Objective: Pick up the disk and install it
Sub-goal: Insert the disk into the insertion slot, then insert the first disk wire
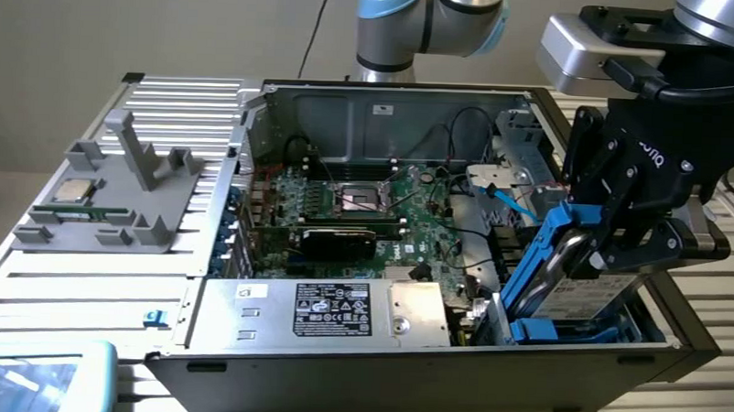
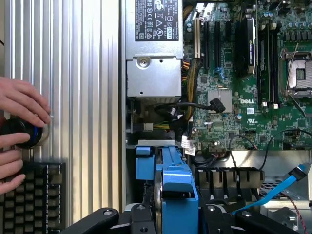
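In the exterior view, at nine o'clock, the grey fixture (image 1: 111, 192) carries the processor chip (image 1: 72, 191). At six o'clock the power supply (image 1: 327, 310) lies inside the open computer case (image 1: 336, 374). At about four o'clock the gripper (image 1: 635, 252) has its fingers closed on the disk (image 1: 587, 289), which stands on edge, tilted, with its lower end seemingly in the blue drive bay (image 1: 546, 329). I think the carrier may jam against the bay wall if the tilt is not corrected. The blue cable (image 1: 513, 207) near it could also get pinched.
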You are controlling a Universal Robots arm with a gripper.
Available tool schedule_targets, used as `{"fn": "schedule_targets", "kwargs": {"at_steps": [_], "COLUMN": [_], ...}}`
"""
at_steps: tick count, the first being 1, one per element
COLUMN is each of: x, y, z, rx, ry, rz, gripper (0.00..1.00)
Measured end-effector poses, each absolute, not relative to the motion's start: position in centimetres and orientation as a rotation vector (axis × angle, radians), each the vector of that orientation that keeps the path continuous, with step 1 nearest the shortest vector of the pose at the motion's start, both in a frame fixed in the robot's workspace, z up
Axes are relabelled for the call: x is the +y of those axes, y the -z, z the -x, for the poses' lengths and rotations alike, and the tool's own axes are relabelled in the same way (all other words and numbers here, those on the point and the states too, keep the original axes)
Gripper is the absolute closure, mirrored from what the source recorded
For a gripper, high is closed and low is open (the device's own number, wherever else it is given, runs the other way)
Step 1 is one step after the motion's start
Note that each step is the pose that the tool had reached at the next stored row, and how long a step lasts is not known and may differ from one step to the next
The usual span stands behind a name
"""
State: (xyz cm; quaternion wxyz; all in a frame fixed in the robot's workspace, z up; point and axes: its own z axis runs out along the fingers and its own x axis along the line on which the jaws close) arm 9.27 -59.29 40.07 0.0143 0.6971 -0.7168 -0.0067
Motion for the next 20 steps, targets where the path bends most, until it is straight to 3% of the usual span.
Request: {"fn": "schedule_targets", "kwargs": {"at_steps": [9,12,13,20], "x": [-59.29,-59.25,-59.21,-59.18], "y": [-40.07,-40.06,-40.06,-40.06], "z": [-9.27,-9.28,-9.28,-9.27], "rx": [-2.232,-2.232,-2.231,-2.231], "ry": [0.021,0.020,0.020,0.020], "rz": [-2.170,-2.170,-2.170,-2.170], "gripper": [0.63,0.55,0.48,0.48]}}
